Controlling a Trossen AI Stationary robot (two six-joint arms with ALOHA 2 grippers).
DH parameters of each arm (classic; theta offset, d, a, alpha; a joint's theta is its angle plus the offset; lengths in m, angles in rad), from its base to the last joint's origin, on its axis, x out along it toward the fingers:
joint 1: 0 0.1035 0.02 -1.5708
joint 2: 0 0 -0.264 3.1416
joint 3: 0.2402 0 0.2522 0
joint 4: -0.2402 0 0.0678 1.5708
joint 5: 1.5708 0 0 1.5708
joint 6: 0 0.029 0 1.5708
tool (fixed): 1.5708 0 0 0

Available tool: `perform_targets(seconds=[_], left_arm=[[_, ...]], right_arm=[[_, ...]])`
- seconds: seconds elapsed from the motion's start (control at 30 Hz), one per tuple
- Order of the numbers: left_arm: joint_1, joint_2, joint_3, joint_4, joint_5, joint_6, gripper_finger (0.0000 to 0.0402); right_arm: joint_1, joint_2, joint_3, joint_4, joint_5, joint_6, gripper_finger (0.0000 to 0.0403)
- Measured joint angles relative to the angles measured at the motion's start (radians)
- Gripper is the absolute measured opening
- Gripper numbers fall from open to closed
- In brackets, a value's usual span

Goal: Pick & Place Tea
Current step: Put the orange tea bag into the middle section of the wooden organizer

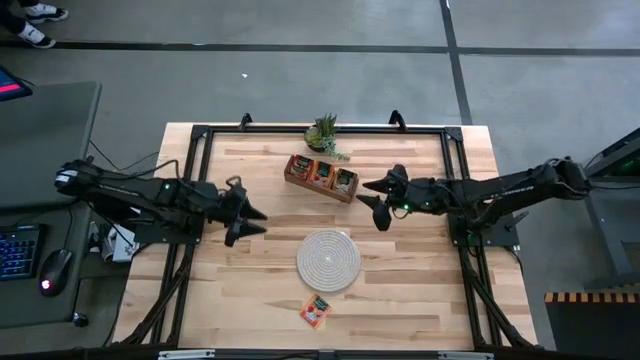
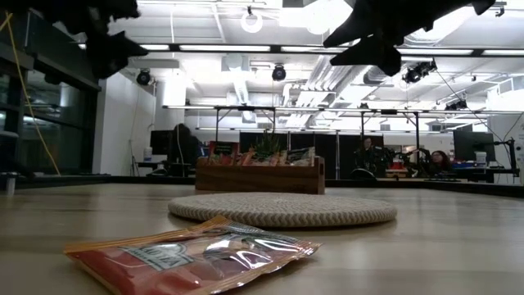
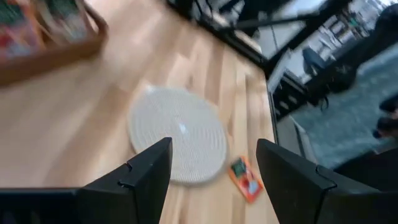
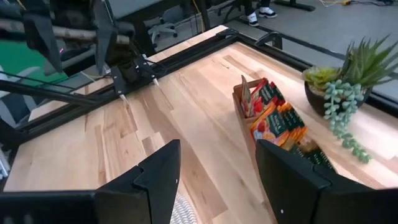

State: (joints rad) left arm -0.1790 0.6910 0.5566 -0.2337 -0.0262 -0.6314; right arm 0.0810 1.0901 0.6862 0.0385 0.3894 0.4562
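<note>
No readable text anywhere; the print on the tea sachet [image 2: 192,254] and on the sachets in the wooden tray [image 4: 241,99] is illegible.

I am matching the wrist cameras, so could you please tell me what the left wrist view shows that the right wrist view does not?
Only the left wrist view shows the loose tea sachet lying just off the round woven mat's edge, and the whole mat. Only the right wrist view shows the potted succulent beside the wooden tray, and the other arm far across the table. Both show the tray's tea sachets and an open, empty end effector.
</note>
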Motion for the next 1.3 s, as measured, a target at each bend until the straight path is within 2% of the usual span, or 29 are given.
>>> perform_targets(seconds=[0.1,0.2,0.43,0.53,0.63,0.73,0.8,0.87,0.97,1.07,1.17,1.3], left_arm=[[-0.062,0.019,-0.051,0.060,0.017,-0.042,0.0228],[-0.147,0.088,-0.080,0.171,-0.001,-0.100,0.0210],[-0.359,0.355,-0.075,0.505,-0.183,-0.238,0.0139],[-0.429,0.510,-0.008,0.554,-0.262,-0.326,0.0108],[-0.482,0.662,0.104,0.547,-0.286,-0.385,0.0073],[-0.512,0.808,0.247,0.498,-0.283,-0.403,0.0022],[-0.524,0.901,0.359,0.402,-0.284,-0.406,0.0007],[-0.528,0.985,0.477,0.248,-0.292,-0.415,0.0006],[-0.528,1.102,0.651,0.033,-0.229,-0.402,0.0002],[-0.528,1.222,0.797,-0.099,-0.164,-0.339,0.0001],[-0.528,1.323,0.897,-0.186,-0.123,-0.304,0.0001],[-0.521,1.395,0.949,-0.236,-0.119,-0.315,0.0000]], right_arm=[[0.038,0.000,0.000,-0.001,0.036,0.014,0.0204],[0.071,0.000,0.000,0.000,0.051,0.013,0.0204],[0.161,0.000,0.000,-0.001,0.030,-0.014,0.0204],[0.213,0.000,0.000,-0.002,0.022,-0.016,0.0204],[0.268,0.000,0.000,-0.019,0.030,-0.033,0.0204],[0.317,0.001,0.000,-0.034,0.042,-0.037,0.0204],[0.346,0.001,0.000,-0.045,0.050,-0.034,0.0204],[0.368,0.001,0.000,-0.057,0.055,-0.016,0.0204],[0.390,0.009,0.000,-0.056,0.055,0.020,0.0204],[0.412,0.032,0.000,-0.050,0.055,0.065,0.0204],[0.445,0.071,0.000,-0.009,0.054,0.086,0.0204],[0.489,0.133,0.000,0.054,0.073,0.127,0.0204]])
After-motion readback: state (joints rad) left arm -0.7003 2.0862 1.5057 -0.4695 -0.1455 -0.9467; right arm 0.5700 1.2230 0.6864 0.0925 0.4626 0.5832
